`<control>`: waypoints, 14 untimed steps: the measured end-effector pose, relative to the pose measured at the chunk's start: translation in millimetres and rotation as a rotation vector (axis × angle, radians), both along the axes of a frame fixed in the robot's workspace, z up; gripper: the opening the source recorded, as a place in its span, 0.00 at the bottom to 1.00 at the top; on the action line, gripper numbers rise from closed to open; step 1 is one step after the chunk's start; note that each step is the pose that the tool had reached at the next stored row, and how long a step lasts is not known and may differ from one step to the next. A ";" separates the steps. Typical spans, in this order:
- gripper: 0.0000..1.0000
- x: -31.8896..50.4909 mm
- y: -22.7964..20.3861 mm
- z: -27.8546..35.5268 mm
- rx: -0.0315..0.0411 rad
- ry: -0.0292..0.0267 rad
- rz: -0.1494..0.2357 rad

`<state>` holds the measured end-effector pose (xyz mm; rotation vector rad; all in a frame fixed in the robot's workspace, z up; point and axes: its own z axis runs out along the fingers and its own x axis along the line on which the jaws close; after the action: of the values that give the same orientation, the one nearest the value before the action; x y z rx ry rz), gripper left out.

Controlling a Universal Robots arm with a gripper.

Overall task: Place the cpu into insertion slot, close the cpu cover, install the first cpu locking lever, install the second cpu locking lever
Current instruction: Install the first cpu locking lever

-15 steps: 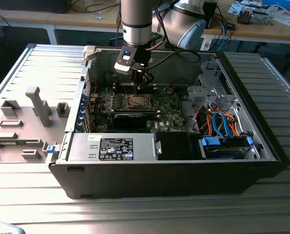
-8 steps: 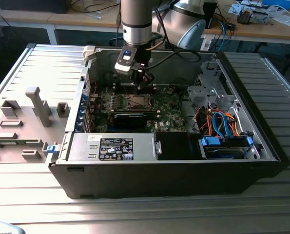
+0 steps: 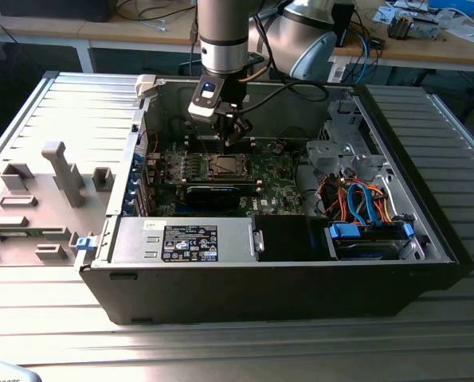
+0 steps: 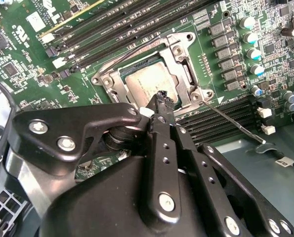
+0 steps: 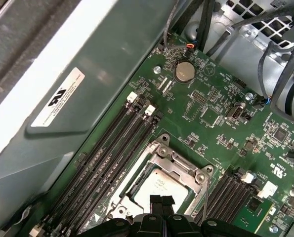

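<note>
In the exterior view the claw [image 3: 230, 140], tips pressed together, hung at twelve o'clock of the cpu cover [image 3: 211, 165]; the wiry locking lever [image 4: 235, 124] looked springy, best pushed near its end.

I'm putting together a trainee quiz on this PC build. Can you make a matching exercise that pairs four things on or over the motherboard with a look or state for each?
Things:
1. cpu
2. cpu cover
3. gripper
4. coin battery

Looks or states:
A. round and silver
B. black, fingertips together
C. flat metal frame, lying closed
D. grey square top seen through a window

Pairs: 1-D, 2-C, 3-B, 4-A
</note>
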<state>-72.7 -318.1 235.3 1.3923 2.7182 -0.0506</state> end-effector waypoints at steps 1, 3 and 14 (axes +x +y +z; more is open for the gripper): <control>0.11 0.0 0.0 0.0 0.0000 0.0000 0.002; 0.11 0.0 0.0 0.0 0.0000 0.0000 0.006; 0.11 0.0 0.0 0.0 0.0000 0.0000 0.016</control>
<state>-72.7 -318.2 235.3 1.3698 2.7293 -0.0494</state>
